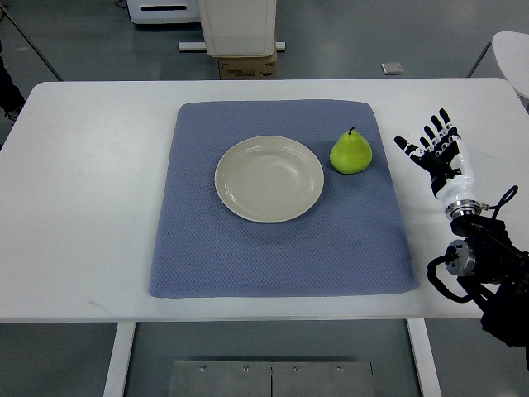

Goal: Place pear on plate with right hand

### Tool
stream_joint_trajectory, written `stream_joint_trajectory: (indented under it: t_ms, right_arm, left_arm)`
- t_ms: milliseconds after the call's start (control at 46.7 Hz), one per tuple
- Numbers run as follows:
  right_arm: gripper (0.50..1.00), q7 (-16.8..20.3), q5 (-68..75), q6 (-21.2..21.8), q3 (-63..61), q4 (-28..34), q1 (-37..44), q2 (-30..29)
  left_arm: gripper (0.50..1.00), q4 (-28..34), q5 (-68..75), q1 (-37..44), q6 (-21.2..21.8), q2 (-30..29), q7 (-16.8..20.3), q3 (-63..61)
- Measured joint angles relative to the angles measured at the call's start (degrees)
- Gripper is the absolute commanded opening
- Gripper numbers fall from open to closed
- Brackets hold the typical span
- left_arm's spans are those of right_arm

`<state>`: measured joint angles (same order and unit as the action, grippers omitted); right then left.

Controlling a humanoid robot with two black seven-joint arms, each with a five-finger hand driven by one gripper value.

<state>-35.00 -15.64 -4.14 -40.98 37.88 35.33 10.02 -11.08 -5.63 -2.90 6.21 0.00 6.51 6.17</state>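
Looking down at your white table [91, 207], you see the cream plate [269, 179] in the middle of the blue mat [248, 256] with nothing on it. Your green pear [351, 152] stands upright on the mat just right of the plate, not touching it. Your right hand [440, 157] is over the table right of the mat, fingers spread, holding nothing.

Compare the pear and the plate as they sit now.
The pear is green and bulky, standing stem-up; the plate is cream, flat and round. The plate is far wider than the pear. The plate lies mid-mat; the pear stands beside its right rim. Both rest on the blue mat, untouched.
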Motion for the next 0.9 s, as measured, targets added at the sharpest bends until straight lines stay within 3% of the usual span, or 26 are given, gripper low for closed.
stream_joint_trajectory:
  t_ms: [899]
  right_arm:
    - [1.0,0.0,0.0,0.2,-0.1,-0.1,-0.1,0.6]
  left_arm:
    - [1.0,0.0,0.0,0.1,0.0,0.0,0.1,0.0]
